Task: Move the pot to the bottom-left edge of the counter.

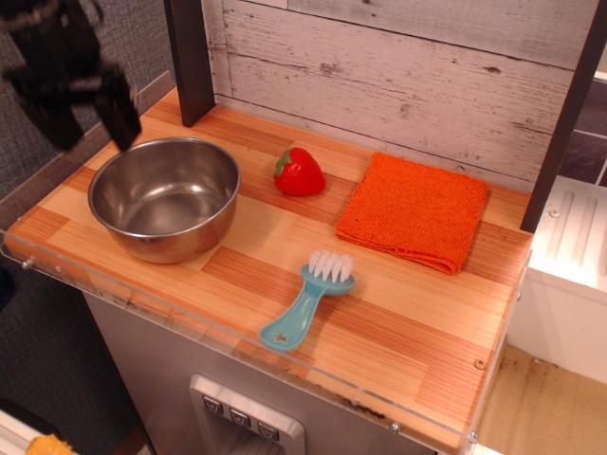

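Pot (164,196) upright on the counter (379,318), at the left end near the front rim, empty. Gripper (83,118) above and left of the pot, clear of its rim, blurred. Fingers (121,118) spread apart, holding nothing. Strawberry (299,172) just right of the pot, apart from it. Orange cloth (414,209) flat toward the back right. Blue brush (305,301) near the front, bristles pointing back.

You see the shiny steel pot (164,197) sitting upright and empty near the front-left corner of the wood-plank counter (398,313), just inside its clear rim.
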You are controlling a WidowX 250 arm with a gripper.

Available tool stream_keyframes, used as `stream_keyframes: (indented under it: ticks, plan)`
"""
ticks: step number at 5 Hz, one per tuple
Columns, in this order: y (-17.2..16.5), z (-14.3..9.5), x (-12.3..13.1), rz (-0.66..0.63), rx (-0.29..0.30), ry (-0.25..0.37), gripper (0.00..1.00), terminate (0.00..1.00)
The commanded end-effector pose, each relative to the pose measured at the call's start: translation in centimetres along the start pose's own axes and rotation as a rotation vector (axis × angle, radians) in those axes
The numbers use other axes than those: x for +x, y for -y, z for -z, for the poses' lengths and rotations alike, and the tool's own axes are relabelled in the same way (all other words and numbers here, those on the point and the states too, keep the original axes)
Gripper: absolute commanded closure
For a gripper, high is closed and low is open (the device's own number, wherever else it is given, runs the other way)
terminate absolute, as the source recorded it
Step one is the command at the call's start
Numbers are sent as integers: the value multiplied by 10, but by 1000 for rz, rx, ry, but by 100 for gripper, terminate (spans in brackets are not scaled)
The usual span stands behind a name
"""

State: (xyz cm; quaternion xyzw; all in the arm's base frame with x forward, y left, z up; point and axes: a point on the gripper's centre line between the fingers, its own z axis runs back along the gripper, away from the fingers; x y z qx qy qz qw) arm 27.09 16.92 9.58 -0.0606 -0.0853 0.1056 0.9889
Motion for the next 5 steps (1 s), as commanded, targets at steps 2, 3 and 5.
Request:
stream_keyframes:
  ticks: [2,3,5]
  plan:
    - [23,-28,17,108,54,54,0,0]
    - [21,-27,22,207,42,-26,0,0]
    - [21,-27,22,207,42,-26,0,100]
